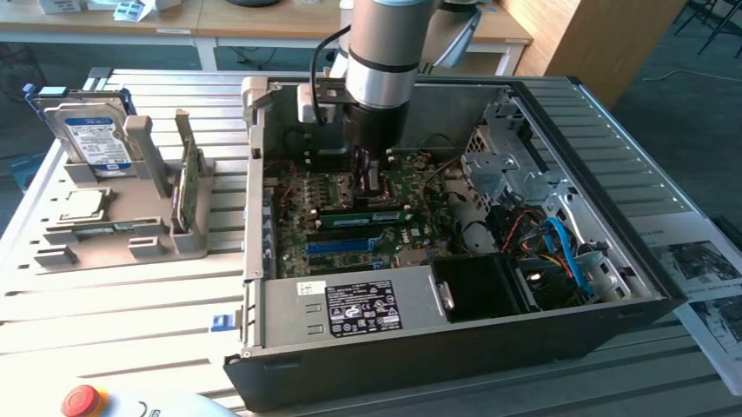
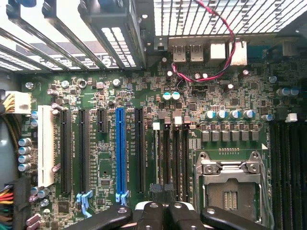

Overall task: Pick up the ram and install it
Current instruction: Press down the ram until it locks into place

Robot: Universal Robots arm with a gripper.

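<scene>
Hovering inside the open black computer case (image 1: pixel 464 347), the end effector (image 2: pixel 163 211) is pressed together over the green motherboard (image 2: pixel 144 120); a long green ram stick (image 1: pixel 365 215) lies seated in its slot.

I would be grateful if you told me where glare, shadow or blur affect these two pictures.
Exterior view: daylight washes out the slatted table and puts a sheen on the hard drive label; the computer case interior is shadowed, darkest at its front corner. Wrist view: the vent grille is blown out white by backlight, the motherboard is evenly lit and sharp, and the gripper is dark.
</scene>
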